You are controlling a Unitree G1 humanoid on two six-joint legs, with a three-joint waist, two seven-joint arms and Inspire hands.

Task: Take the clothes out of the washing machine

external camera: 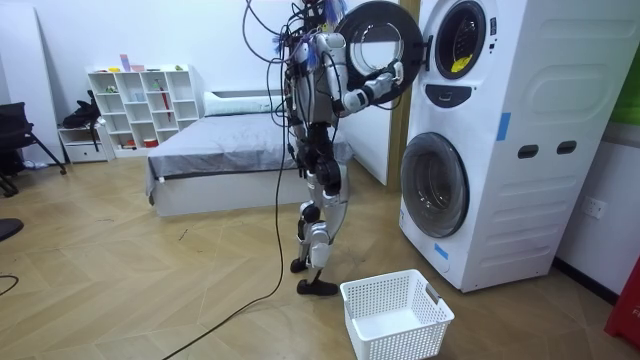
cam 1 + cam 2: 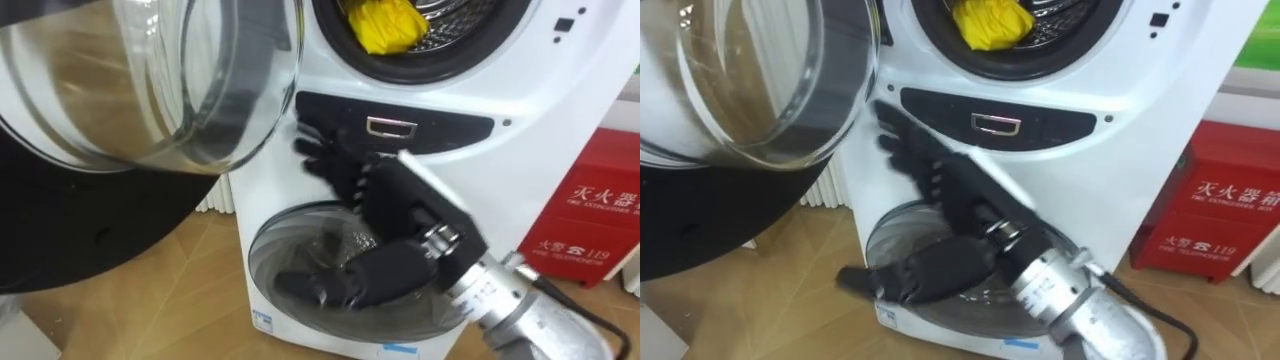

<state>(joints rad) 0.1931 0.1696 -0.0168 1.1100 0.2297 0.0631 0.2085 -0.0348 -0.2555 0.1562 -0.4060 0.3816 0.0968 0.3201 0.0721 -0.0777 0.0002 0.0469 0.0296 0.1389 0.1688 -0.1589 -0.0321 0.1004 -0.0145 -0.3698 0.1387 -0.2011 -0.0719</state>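
Stacked washer point(image 1: 500, 140), upper door point(image 2: 150, 90) swung open to the robot's left.

(a) Cloth point(image 2: 385, 25): yellow, bunched, lying inside the upper drum point(image 2: 470, 15) at the front of the opening. No hand touches it. The room view shows it as a yellow patch point(image 1: 462, 62) in the upper opening.

(b) Right hand point(image 2: 395, 195): enters from the lower right and is raised in front of the washer, below the drum opening. Its fingers point(image 2: 320, 150) are straight and spread apart, holding nothing, and they reach up and to the left across the dark panel point(image 2: 450, 125) between the two drums. The thumb point(image 2: 335, 285) juts out low, well apart from the fingers, in front of the lower door point(image 2: 300, 235). Whether the fingers touch the panel cannot be told.

(c) Surroundings: a red box point(image 2: 600, 210) stands just beside the washer on the robot's right. In the room view the robot stands upright facing the washer, with one arm lifted toward the open door. A white basket point(image 1: 395, 315) sits on the floor near its feet, in front of the washer. A bed point(image 1: 230, 160) and a white shelf point(image 1: 140, 105) stand behind the robot.
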